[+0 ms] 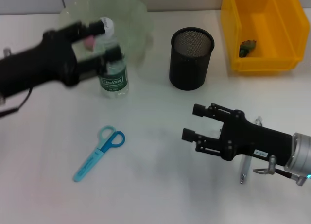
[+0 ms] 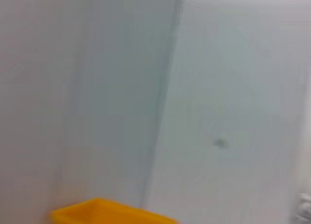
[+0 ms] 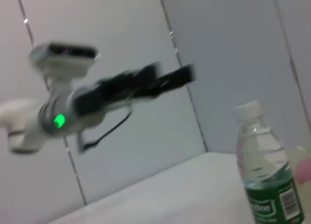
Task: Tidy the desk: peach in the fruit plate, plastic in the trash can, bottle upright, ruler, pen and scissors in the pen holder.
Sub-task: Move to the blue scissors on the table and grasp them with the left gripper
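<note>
The clear bottle point(image 1: 114, 74) with a green label stands upright in front of the pale green fruit plate point(image 1: 131, 12). My left gripper point(image 1: 103, 40) is open, blurred, and raised beside the bottle's white cap; in the right wrist view it hangs apart from the bottle point(image 3: 266, 178). A pink peach point(image 1: 90, 41) shows in the plate, behind the fingers. Blue scissors point(image 1: 99, 153) lie flat at front left. My right gripper point(image 1: 190, 122) is open and holds nothing. A pen point(image 1: 244, 169) lies under its arm. Green plastic point(image 1: 247, 47) sits in the yellow trash can point(image 1: 286, 37). The ruler is out of view.
The black mesh pen holder point(image 1: 191, 60) stands upright between the bottle and the yellow bin. A wall runs behind the table. The left wrist view shows only that wall and a corner of the yellow bin point(image 2: 104, 212).
</note>
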`<state>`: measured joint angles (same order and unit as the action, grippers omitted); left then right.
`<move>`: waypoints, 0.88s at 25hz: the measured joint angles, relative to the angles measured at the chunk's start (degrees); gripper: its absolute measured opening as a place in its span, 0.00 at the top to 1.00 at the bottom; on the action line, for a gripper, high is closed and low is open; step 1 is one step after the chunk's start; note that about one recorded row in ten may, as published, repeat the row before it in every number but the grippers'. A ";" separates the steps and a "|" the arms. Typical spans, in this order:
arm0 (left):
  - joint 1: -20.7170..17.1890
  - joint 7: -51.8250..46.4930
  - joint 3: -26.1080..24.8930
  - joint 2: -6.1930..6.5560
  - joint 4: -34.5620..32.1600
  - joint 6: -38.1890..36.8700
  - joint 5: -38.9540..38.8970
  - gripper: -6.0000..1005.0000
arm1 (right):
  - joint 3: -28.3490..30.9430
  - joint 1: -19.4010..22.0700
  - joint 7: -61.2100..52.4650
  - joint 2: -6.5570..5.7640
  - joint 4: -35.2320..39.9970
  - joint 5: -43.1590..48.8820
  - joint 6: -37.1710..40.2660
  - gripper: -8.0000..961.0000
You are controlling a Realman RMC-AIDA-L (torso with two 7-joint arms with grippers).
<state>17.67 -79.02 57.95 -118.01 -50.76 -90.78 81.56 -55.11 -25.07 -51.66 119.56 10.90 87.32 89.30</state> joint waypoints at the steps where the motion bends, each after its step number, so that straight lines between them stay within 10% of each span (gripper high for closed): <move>1: -0.13 2.49 -0.63 0.07 1.37 -2.28 0.36 0.26 | 0.56 0.32 0.00 -0.05 0.05 -0.04 0.40 0.21; 22: 5.95 5.95 -0.71 -0.35 9.12 -3.82 22.31 0.29 | 4.09 6.58 -25.06 -2.43 29.64 7.25 13.12 0.21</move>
<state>23.62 -73.07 57.24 -118.35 -41.63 -94.60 103.87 -51.02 -18.50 -76.72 117.13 40.54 94.57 102.42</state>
